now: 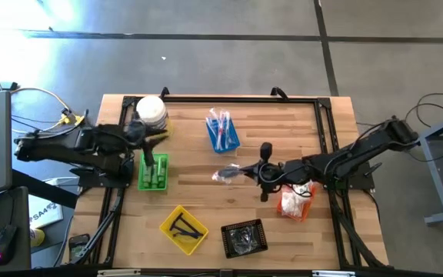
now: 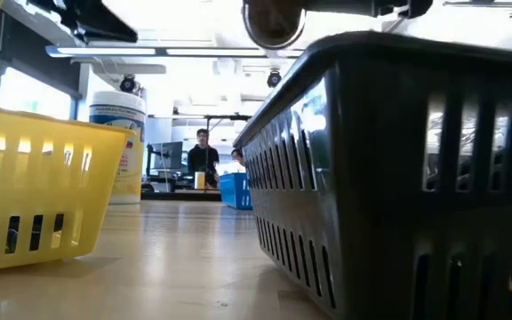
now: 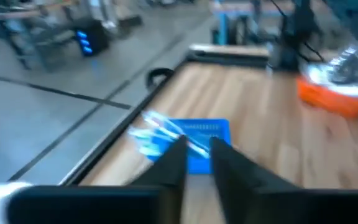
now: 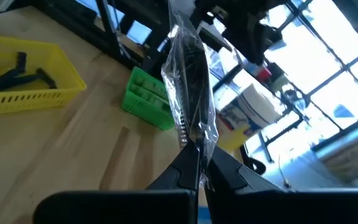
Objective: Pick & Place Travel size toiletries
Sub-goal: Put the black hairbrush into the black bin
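Observation:
My right gripper hovers over the table's middle, shut on a clear-wrapped item with a dark piece inside; the right wrist view shows the wrapper reaching out beyond the gripper. My left gripper hangs at the far end of the green tray, beside the white tub. In the left wrist view its fingers stand a narrow gap apart, holding nothing, pointing toward the blue tray. Wrapped toothbrushes lie in the blue tray. White sachets fill the orange tray. Black T-shaped pieces lie in the yellow tray. My right gripper pinches one end of the clear wrapper between its two fingers. The fingers lie roughly level, coming from the table's right side, along the wrapper's length. The wrapper sticks out past the fingertips toward the left and is lifted clear of the table.
The black tray with dark bits sits at the near edge, beside the yellow tray; the orange tray lies under my right arm. Bare wood shows between the trays at the table's middle. People stand in the room behind.

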Tool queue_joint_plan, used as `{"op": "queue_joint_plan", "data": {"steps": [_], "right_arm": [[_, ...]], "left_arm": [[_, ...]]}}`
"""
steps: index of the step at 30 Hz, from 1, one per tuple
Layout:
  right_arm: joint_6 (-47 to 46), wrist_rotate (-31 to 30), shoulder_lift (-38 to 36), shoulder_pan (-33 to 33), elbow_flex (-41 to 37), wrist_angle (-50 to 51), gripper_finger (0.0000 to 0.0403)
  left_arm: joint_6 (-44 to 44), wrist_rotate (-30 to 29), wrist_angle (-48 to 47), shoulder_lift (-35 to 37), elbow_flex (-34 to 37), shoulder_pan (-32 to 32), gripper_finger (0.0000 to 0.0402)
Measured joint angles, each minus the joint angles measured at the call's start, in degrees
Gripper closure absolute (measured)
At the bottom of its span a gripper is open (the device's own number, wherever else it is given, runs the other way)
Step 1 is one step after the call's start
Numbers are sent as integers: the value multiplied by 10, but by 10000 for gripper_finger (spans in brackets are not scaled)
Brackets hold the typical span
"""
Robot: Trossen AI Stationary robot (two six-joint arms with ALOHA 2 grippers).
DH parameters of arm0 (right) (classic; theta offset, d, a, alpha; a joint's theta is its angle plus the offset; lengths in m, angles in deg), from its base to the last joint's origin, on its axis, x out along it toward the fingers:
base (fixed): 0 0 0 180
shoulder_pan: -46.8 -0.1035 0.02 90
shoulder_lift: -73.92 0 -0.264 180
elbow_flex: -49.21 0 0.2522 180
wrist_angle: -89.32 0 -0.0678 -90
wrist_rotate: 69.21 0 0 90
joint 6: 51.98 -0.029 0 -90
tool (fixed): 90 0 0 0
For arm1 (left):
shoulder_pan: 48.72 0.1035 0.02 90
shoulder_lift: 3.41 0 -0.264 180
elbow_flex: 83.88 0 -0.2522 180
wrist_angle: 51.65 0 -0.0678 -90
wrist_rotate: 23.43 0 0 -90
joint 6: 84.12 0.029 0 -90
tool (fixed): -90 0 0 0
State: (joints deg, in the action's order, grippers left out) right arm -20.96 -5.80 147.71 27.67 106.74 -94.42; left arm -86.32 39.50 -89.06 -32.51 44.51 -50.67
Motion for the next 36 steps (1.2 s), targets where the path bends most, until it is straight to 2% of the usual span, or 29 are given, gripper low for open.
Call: {"op": "queue_joint_plan", "data": {"steps": [2, 3, 6, 10, 12, 15, 19, 27, 31, 36], "right_arm": [[-25, -15, -8, 0, 0, 20, 400], [-39, -20, -11, 0, 0, 33, 400], [-109, -15, -19, -9, 11, 113, 400], [-275, -15, -9, -41, 88, 307, 400], [-346, -10, 12, -59, 125, 373, 400], [-413, 36, 41, -86, 161, 431, 400], [-459, 118, 64, -118, 173, 431, 400], [-525, 81, 90, -198, 172, 408, 400], [-558, 102, 128, -200, 172, 390, 400], [-576, 99, 185, -198, 172, 381, 400]], "left_arm": [[-5, -6, 34, 33, 33, 20, 379], [-11, -6, 50, 45, 46, 32, 387], [-27, -7, 74, 64, 78, 65, 385], [-41, -12, 76, 64, 98, 106, 397], [-41, -12, 77, 61, 102, 124, 400], [-43, -14, 78, 57, 103, 147, 399], [-46, -25, 99, 57, 103, 171, 401], [-26, -20, 112, 57, 103, 182, 401], [-26, -19, 112, 57, 103, 182, 401], [-26, -19, 112, 57, 103, 182, 401]]}}
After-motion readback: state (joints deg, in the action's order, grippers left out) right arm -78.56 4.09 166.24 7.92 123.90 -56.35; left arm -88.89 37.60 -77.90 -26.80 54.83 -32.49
